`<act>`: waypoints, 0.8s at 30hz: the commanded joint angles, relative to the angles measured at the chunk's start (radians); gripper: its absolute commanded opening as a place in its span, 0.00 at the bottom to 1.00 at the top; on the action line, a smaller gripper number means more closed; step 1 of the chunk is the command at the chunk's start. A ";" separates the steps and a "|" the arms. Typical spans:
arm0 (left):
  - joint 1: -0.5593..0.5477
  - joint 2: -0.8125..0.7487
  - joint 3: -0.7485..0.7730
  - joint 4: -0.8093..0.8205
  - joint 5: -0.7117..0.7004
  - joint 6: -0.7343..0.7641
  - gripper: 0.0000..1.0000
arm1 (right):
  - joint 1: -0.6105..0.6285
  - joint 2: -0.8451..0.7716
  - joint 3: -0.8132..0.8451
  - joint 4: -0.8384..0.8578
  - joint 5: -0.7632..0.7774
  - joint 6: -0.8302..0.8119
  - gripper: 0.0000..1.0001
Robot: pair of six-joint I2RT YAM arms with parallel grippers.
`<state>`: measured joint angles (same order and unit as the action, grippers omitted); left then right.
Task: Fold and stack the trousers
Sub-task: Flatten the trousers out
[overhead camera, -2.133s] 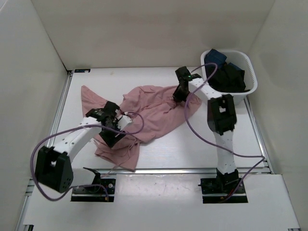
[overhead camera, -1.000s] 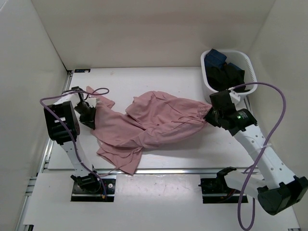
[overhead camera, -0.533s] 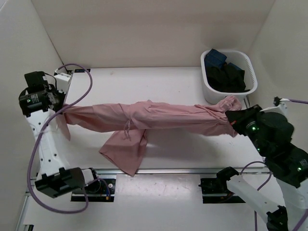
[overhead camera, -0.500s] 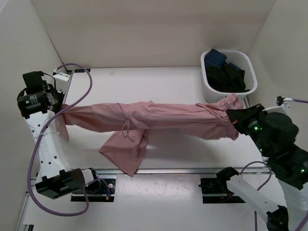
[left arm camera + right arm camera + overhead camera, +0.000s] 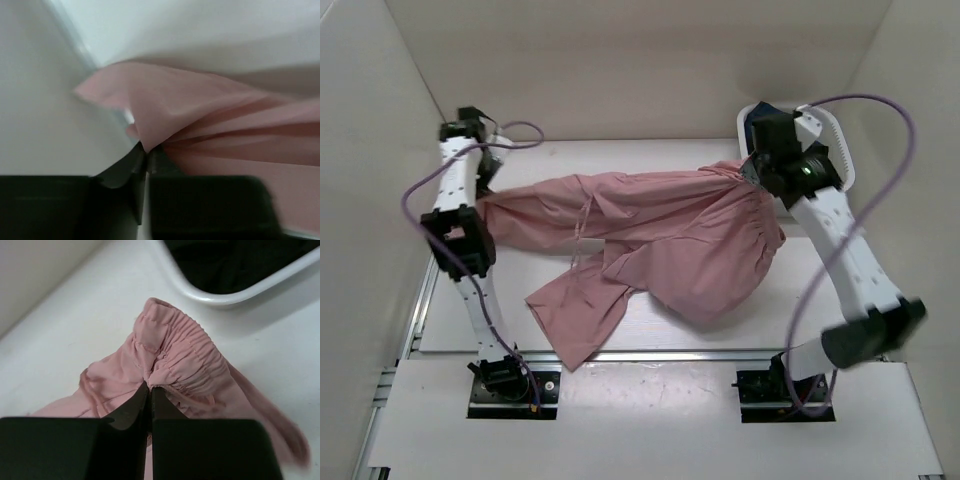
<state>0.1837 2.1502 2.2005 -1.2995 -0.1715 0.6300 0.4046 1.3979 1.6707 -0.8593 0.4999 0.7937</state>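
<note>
The dusty-pink trousers (image 5: pixel 660 230) lie spread across the table, one leg running left and the other hanging toward the front edge. My left gripper (image 5: pixel 487 190) is at the far left back. In the left wrist view its jaws (image 5: pixel 146 147) pinch the leg end of the trousers (image 5: pixel 225 125), almost closed on the fabric. My right gripper (image 5: pixel 752 172) is at the back right, beside the basket. In the right wrist view it (image 5: pixel 150 386) is shut on the gathered waistband of the trousers (image 5: pixel 185 360).
A white basket (image 5: pixel 842 160) with dark blue and black garments (image 5: pixel 240 265) stands at the back right, partly behind my right arm; its rim (image 5: pixel 225 297) lies just past the waistband. White walls enclose the table on three sides. A metal rail (image 5: pixel 430 280) runs along the left edge.
Both arms have swung from the table's sides toward the back. The trousers, earlier stretched taut in a line between the grippers, now sag and spread over the table.
</note>
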 commanded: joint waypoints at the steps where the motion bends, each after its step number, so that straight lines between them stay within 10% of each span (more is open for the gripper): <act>1: -0.075 0.146 0.092 0.039 -0.172 0.005 0.25 | -0.139 0.145 0.086 -0.066 0.184 0.014 0.00; 5: -0.125 0.232 0.180 0.071 -0.234 -0.048 0.83 | -0.176 0.193 0.086 -0.020 0.112 -0.061 0.38; 8: -0.125 0.067 0.040 0.071 -0.102 -0.069 0.93 | -0.176 0.182 0.086 -0.035 0.031 -0.116 0.75; 16: -0.263 -0.537 -0.840 0.082 0.063 0.020 0.94 | -0.185 -0.161 -0.352 -0.074 0.022 -0.067 0.79; 24: -0.444 -0.570 -1.107 0.158 0.093 -0.033 0.94 | -0.403 -0.156 -0.704 0.241 -0.294 -0.163 0.81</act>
<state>-0.2115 1.5959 1.1057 -1.1847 -0.1265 0.6106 0.0536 1.1717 1.0317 -0.8097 0.3866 0.6926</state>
